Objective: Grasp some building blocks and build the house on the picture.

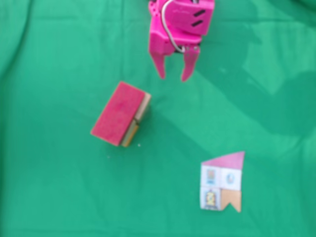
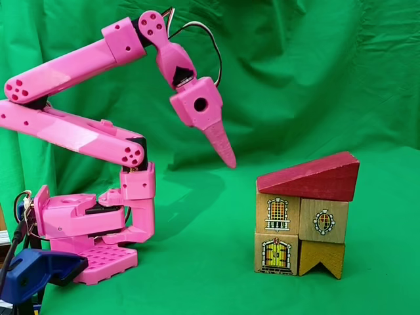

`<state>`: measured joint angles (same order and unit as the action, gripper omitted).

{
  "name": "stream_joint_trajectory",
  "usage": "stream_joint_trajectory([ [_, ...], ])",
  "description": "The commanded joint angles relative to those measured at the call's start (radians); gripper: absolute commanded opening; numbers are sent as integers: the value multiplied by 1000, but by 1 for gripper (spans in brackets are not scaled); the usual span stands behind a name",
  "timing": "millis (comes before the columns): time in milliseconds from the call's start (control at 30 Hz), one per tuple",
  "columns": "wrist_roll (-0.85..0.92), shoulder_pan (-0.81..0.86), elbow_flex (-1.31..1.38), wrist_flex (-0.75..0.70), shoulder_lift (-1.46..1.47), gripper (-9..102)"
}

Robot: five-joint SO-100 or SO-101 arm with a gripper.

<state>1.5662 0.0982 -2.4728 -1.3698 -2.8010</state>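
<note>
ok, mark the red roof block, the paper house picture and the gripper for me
red roof block (image 1: 118,113): a fixed view, middle of its top face.
paper house picture (image 1: 222,181): a fixed view, centre of the cut-out.
gripper (image 1: 174,78): a fixed view, midway between the two open fingertips.

From my side-on fixed view, the house (image 2: 306,220) stands finished on the green cloth: a dark-red slanted roof block (image 2: 314,177) lies across tan wooden blocks (image 2: 299,236) stacked two high. Those show a printed window, a round window, a door, and one notched piece at lower right. In my fixed view from above, the house (image 1: 121,120) sits left of centre, turned diagonally. The picture (image 1: 222,181), a small flat paper house with a pink roof, lies well apart at lower right.
</note>
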Motion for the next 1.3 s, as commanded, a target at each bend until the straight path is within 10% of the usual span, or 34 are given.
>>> stream_joint_trajectory([
  [0, 3, -52, -54, 12, -63, 10],
  [1267, 3, -104, -660, 199, -436, 1],
])
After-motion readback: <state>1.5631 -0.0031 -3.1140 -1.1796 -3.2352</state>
